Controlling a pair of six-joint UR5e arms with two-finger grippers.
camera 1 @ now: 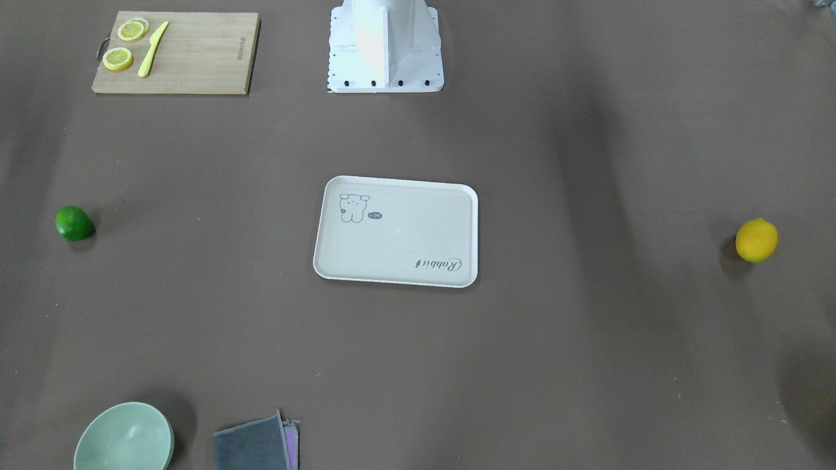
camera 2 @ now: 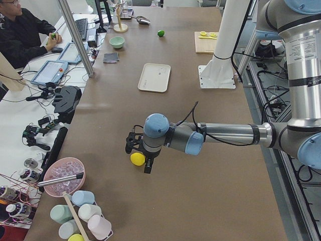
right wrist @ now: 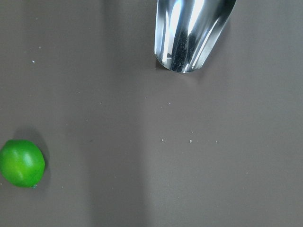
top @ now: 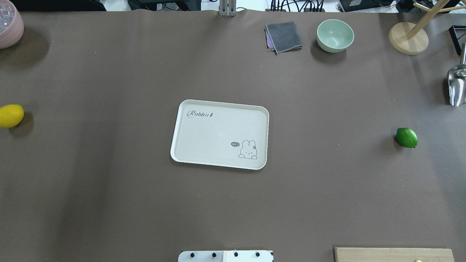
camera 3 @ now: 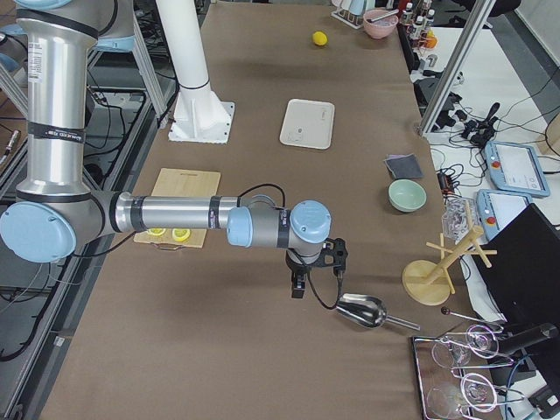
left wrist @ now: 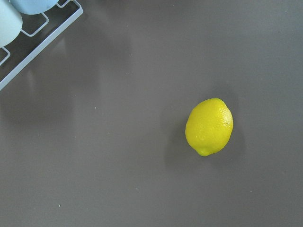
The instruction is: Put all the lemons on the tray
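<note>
1. On the tray (top: 218,131) you can read the word "Rabbit" in script letters near one corner. It stands upright in the overhead view and upside down in the front-facing view.
2. On the same tray, in the opposite corner, a small dark speech bubble (top: 235,144) beside the rabbit drawing (top: 248,150) says "hi".
3. On the cutting board (camera 1: 196,59) you see a short printed mark along one short edge, but it is too small to read.
4. The silver tubes of the left arm (camera 2: 303,55) and the right arm (camera 3: 54,87) carry small print that you cannot read.
</note>
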